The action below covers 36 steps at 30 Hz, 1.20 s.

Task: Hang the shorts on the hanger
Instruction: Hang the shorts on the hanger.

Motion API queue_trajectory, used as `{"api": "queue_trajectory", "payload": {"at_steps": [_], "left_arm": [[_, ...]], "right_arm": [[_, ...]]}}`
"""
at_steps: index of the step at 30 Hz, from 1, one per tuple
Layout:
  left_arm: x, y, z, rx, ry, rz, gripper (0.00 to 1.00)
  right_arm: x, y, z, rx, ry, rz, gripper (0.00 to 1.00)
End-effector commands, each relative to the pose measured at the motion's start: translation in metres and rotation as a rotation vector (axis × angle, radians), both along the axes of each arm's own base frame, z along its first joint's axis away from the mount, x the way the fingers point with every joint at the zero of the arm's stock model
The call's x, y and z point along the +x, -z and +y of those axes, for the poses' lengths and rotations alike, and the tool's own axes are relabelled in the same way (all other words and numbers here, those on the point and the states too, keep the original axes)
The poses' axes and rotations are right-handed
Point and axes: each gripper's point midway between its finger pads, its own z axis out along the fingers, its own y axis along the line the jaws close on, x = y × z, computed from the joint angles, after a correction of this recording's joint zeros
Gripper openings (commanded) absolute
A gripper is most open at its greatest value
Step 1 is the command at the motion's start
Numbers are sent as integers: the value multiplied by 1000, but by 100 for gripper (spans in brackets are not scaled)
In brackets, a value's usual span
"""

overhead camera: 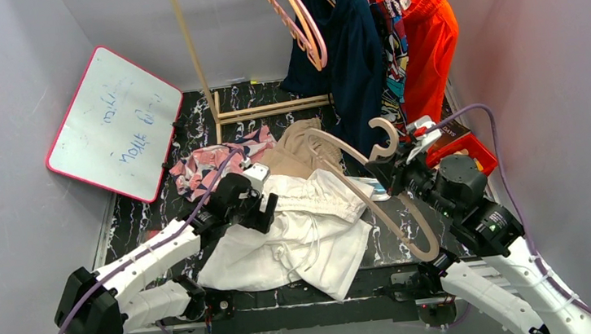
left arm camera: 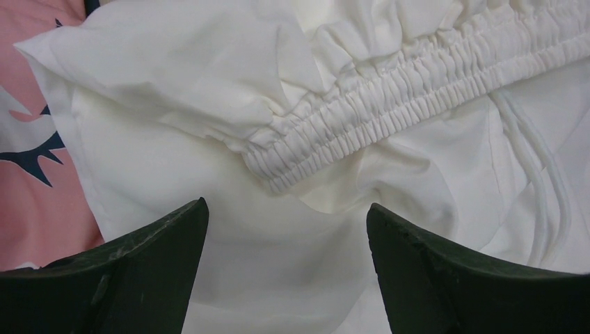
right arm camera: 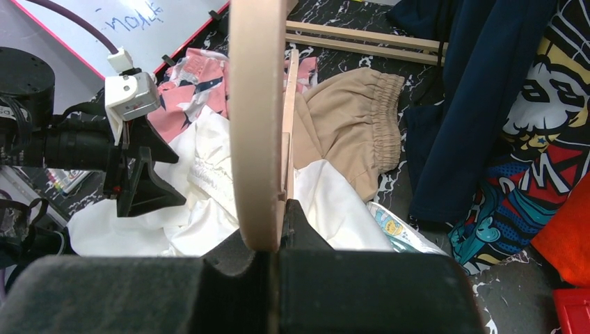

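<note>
The white shorts [overhead camera: 299, 236] lie crumpled on the dark marbled table, with the gathered waistband [left arm camera: 389, 115] and drawstring [left arm camera: 536, 174] close under my left wrist camera. My left gripper [overhead camera: 262, 205] hovers over the shorts' left part, open, its two dark fingers [left arm camera: 149, 254] spread wide over plain white fabric [left arm camera: 287, 209] with nothing pinched. My right gripper [overhead camera: 398, 175] is shut on the pale beige hanger [overhead camera: 377, 200], held near its hook [overhead camera: 386, 138]. The hanger's arm [right arm camera: 257, 118] reaches outward from the closed jaws, above the shorts' right side [right arm camera: 334, 209].
Tan shorts [overhead camera: 299, 150] and a pink patterned garment [overhead camera: 202, 166] lie behind the white shorts. A wooden rack [overhead camera: 270, 108] holds pink hangers [overhead camera: 298, 19], navy and orange clothes [overhead camera: 419, 40]. A pink-framed whiteboard [overhead camera: 112, 123] leans at left, and a red box [overhead camera: 461, 149] sits at right.
</note>
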Motion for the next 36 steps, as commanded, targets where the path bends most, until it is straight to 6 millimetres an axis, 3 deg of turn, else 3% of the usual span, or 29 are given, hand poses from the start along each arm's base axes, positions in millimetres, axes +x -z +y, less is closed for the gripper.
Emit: {"api": "queue_trajectory", "payload": {"at_steps": [1,10,13,17,21,31,36], "left_arm": [[14,-8,-1,13,-25,-77,84],[30,11,-3,149,-81,-93,79],[37,2,-2,148,-120,-146,71],[48,-25,-7,74,-148,-239,61],[53,-44,-17,9,-138,-280,55],[65,-48,-42,-31,-93,-286,51],[79,-49,-45,-10,-111,-328,41]], "right_arm": [[2,-23,1,48,-2,-88,0],[3,-23,-1,45,8,-103,0],[2,-25,-3,44,13,-113,0],[1,-23,-6,39,18,-116,0],[0,-23,-7,37,19,-121,0],[0,-24,-6,35,12,-125,0],[-2,-31,-7,35,8,-135,0]]}}
